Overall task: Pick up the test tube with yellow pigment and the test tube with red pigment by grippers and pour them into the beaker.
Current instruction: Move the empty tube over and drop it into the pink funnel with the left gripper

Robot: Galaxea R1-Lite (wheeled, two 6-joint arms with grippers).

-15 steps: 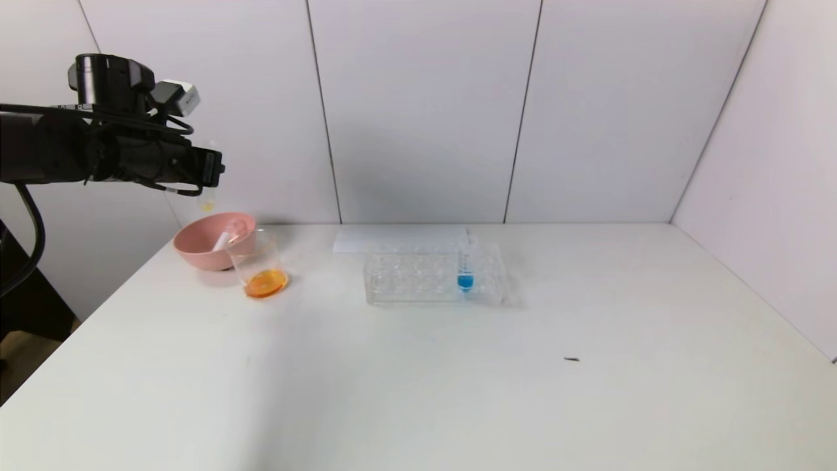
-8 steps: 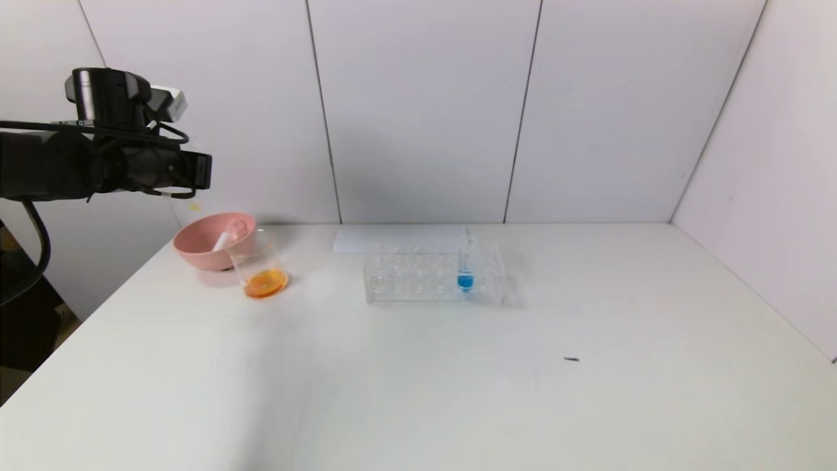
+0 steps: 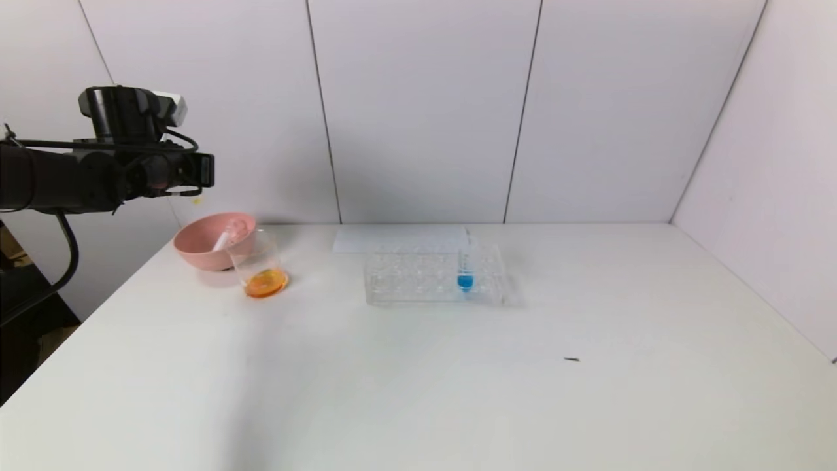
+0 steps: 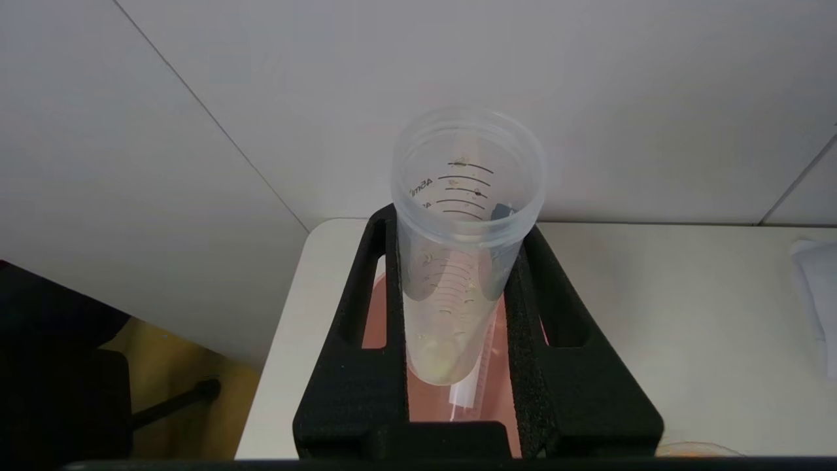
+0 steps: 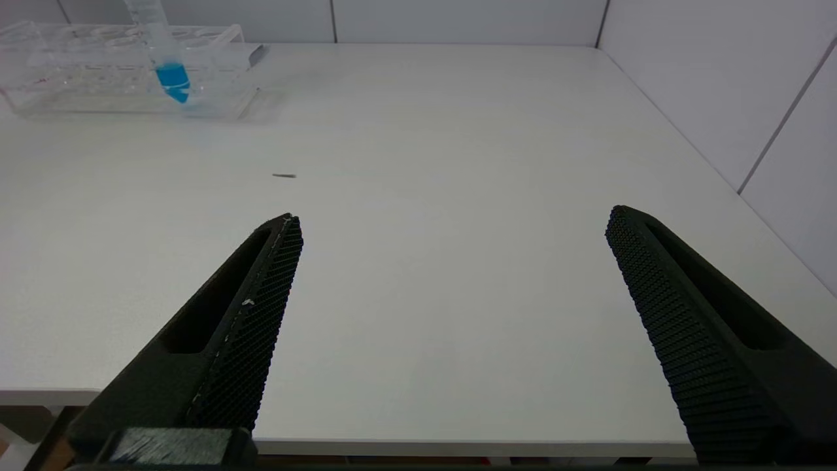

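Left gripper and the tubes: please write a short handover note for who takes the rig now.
Left gripper: jaws shut on the yellow tube, nearly empty, held above the pink bowl.
Right gripper: open, idle over the table near its front edge.
Beaker: holds orange liquid; both pours seem done. Another tube lies in the bowl.
Left: probably drop the held tube.

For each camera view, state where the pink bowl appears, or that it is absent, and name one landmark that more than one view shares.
Head view: the pink bowl sits at the table's far left, just behind the beaker.
Left wrist view: its pink inside shows between the left gripper fingers, behind the held yellow-pigment tube.
Right wrist view: not in it.
Shared landmark: the blue-liquid tube, seen in the head and right wrist views.
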